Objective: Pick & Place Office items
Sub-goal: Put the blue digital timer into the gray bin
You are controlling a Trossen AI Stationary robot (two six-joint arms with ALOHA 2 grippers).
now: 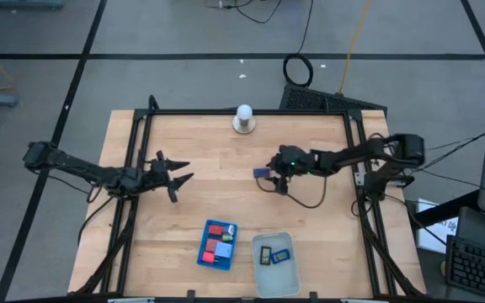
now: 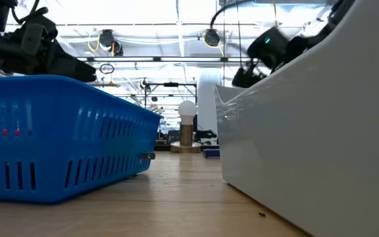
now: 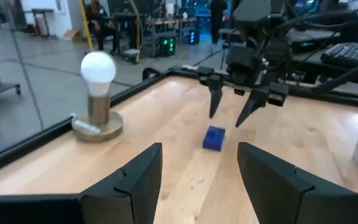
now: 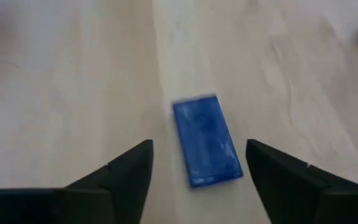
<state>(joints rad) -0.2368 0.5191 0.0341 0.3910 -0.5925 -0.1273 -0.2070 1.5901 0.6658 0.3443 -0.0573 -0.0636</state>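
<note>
While the left gripper (image 1: 178, 172) waits spread wide over bare wood, the right gripper (image 3: 234, 116) hangs open above the flat dark-blue rectangular piece (image 4: 206, 140); no contact.

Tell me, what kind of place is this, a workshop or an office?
Most likely a robotics lab or workshop. Two dark robot arms work over a framed wooden table, cables trail across the grey floor, and the left wrist view shows workbenches with equipment behind the white bulb on its base.
</note>
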